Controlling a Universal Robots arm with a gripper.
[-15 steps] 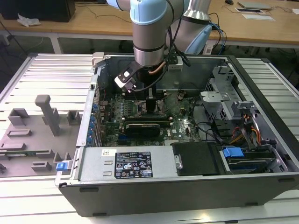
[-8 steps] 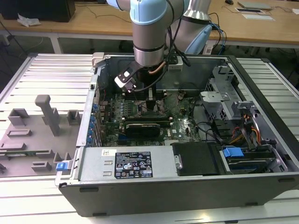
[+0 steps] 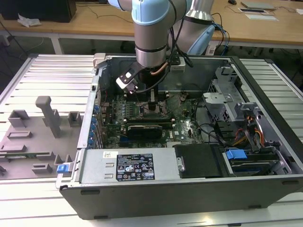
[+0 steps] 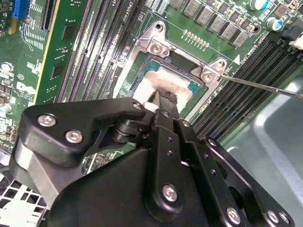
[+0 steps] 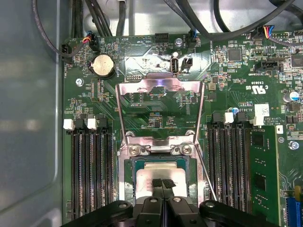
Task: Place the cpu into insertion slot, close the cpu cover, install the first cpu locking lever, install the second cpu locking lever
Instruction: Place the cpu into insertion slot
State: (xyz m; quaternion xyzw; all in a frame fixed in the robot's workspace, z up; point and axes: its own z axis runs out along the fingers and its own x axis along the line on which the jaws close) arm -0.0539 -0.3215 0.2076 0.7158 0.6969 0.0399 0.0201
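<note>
Cpu (image 5: 161,171) lies in insertion slot (image 5: 129,185); closed fingers (image 5: 156,183) seemingly touch it.

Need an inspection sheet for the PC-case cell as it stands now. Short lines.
Surface: open computer case on slatted table.
Job's things: cpu lies in insertion slot; cpu cover open; locking lever not latched.
Clutter: grey fixtures at the exterior view's left.
End effector: shut, tips at the cpu.
Cables: black bundle at the board's edge.
Surroundings: wooden desks behind.
</note>
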